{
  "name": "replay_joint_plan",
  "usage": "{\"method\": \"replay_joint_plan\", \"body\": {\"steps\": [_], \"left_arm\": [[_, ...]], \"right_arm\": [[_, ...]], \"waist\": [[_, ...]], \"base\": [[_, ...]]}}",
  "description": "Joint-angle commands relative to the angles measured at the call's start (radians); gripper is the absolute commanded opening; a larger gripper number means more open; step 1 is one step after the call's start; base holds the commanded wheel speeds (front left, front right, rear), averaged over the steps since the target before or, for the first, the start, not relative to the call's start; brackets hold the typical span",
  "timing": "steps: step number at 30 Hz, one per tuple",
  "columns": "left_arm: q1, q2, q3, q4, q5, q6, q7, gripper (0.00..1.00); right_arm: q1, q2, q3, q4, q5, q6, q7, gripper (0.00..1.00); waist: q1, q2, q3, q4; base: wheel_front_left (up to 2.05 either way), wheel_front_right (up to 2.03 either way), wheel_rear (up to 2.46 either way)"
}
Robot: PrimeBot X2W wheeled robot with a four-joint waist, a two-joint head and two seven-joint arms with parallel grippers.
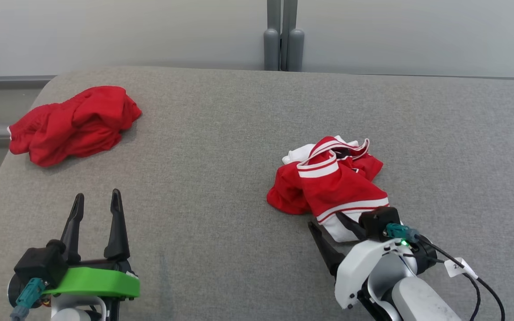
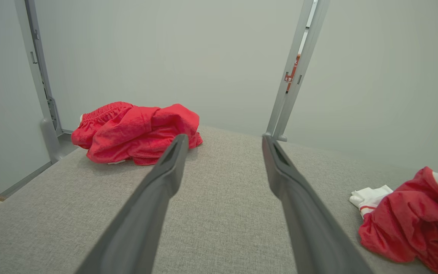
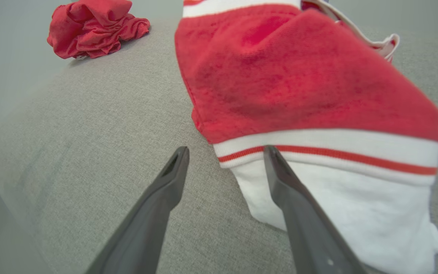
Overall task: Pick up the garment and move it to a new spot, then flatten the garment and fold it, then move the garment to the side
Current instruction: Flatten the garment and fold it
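red-and-white garment [image 1: 333, 185] lies crumpled on the grey padded surface [image 1: 221, 147], right of centre. right gripper [image 1: 325, 220] sits at the garment's near edge with jaws apart, not gripping: one finger over the white hem, the other over bare surface just beside it. left gripper [image 1: 97, 194] at near left, jaws apart, over bare surface. plain red shorts [image 1: 74, 125] bunched at far left corner, well apart from the garment.

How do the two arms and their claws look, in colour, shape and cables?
The left claw sits on a bright green bracket with a black block and a teal plug. The right claw joins a white shell, with a second teal plug, a small green light, a black cable and a white tag. Both have two long, dark, tapering fingers.
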Motion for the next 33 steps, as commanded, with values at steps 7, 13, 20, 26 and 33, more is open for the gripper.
{"method": "replay_joint_plan", "body": {"steps": [7,13,20,26,33], "left_arm": [[-0.043,0.0,-0.01,0.01,-0.004,-0.006,0.0,1.0],[-0.057,-0.001,-0.012,0.017,-0.006,-0.006,0.0,1.0],[-0.056,0.0,-0.005,0.029,-0.009,-0.007,0.0,1.0],[-0.046,0.008,-0.003,0.028,-0.01,-0.007,0.0,1.0],[-0.034,0.017,-0.01,0.021,-0.009,-0.007,0.0,1.0]], "right_arm": [[-0.097,-0.003,-0.027,0.125,-0.033,-0.001,-0.029,1.0],[-0.169,-0.003,-0.02,0.232,-0.036,-0.001,-0.076,0.0],[-0.194,-0.003,-0.012,0.267,-0.025,-0.001,-0.137,0.0],[-0.176,-0.003,-0.032,0.183,-0.009,-0.001,-0.178,0.0],[-0.151,-0.022,-0.128,-0.017,0.117,-0.001,-0.143,0.0]], "waist": [[0.0,0.0,0.034,0.037],[0.0,0.0,0.053,0.044],[0.0,0.0,0.049,0.017],[0.0,0.0,0.038,-0.027],[0.0,0.0,0.029,-0.098]], "base": [[0.0,0.0,0.0],[0.0,0.0,0.0],[0.0,0.0,0.0],[0.0,0.0,0.0],[0.0,0.0,0.0]]}}
